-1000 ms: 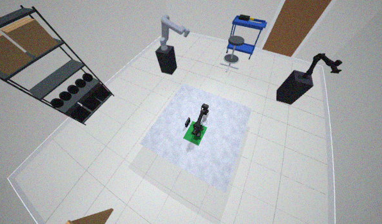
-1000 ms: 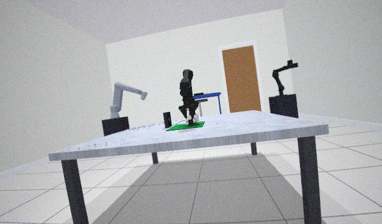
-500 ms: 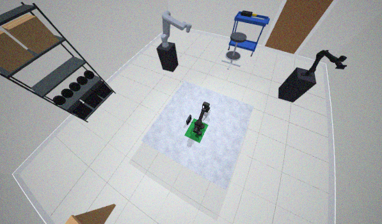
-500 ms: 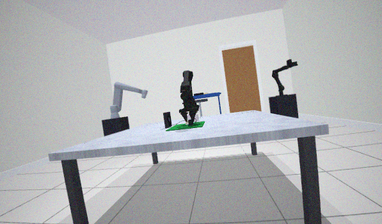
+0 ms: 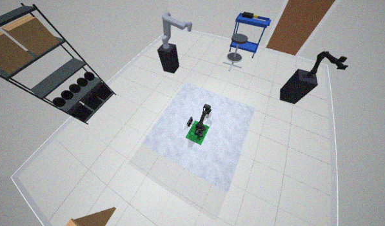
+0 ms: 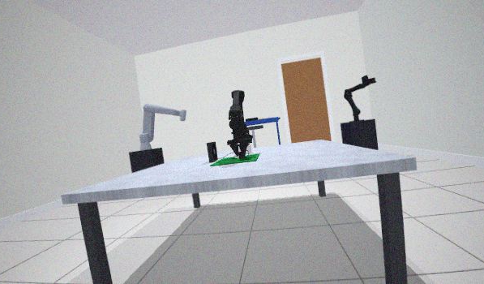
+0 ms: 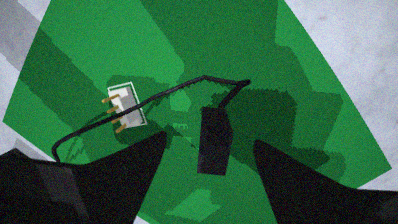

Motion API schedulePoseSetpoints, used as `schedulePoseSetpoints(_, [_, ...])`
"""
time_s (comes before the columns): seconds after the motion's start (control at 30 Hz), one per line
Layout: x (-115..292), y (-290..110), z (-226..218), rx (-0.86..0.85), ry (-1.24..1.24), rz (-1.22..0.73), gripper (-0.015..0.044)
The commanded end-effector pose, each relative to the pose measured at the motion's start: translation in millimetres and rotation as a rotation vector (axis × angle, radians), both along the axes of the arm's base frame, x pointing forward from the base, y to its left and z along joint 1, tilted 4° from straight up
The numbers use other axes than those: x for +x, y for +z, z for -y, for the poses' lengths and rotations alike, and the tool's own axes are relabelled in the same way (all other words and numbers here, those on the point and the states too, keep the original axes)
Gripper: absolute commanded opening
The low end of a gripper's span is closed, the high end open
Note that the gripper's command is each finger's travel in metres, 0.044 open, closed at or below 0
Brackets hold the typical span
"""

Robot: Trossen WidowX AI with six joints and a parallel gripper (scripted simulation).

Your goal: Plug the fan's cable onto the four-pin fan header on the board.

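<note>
Plug (image 7: 215, 141) lies flat on the board (image 7: 310, 115), centred between the gripper (image 7: 210, 157) jaws, which are part open and grip nothing; its long axis runs away from the wrist, header (image 7: 125, 106) off to the left

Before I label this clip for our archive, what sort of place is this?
Most likely a robotics lab or workshop room. Two other robot arms stand on dark pedestals and, a metal shelf rack holds bins, and a blue cart with a stool sits near a brown door.
</note>
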State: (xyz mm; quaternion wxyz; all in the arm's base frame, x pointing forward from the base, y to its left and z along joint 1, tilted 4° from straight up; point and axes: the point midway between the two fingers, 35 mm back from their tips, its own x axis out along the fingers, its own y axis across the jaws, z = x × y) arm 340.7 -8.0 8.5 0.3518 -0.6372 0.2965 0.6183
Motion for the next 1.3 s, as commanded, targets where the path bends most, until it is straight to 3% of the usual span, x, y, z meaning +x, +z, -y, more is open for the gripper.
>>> schedulePoseSetpoints(0.0, [0.1, 0.6, 0.1, 0.0, 0.0, 0.001, 0.023])
schedulePoseSetpoints(0.3, [0.1, 0.6, 0.1, 0.0, 0.0, 0.001, 0.0])
schedulePoseSetpoints(0.43, [0.2, 3.3, 0.2, 0.0, 0.0, 0.001, 0.0])
schedulePoseSetpoints(0.6, [-2.9, 50.0, 3.1, 0.004, -0.003, 0.003, 0.0])
schedulePoseSetpoints(0.8, [-3.5, 49.0, 3.9, 0.004, 0.002, 0.003, 0.0])
schedulePoseSetpoints(1.1, [-65.4, 42.3, 28.1, -0.014, 0.265, 0.014, 0.0])
schedulePoseSetpoints(1.27, [-70.4, 41.3, 29.5, -0.015, 0.285, 0.014, 0.0])
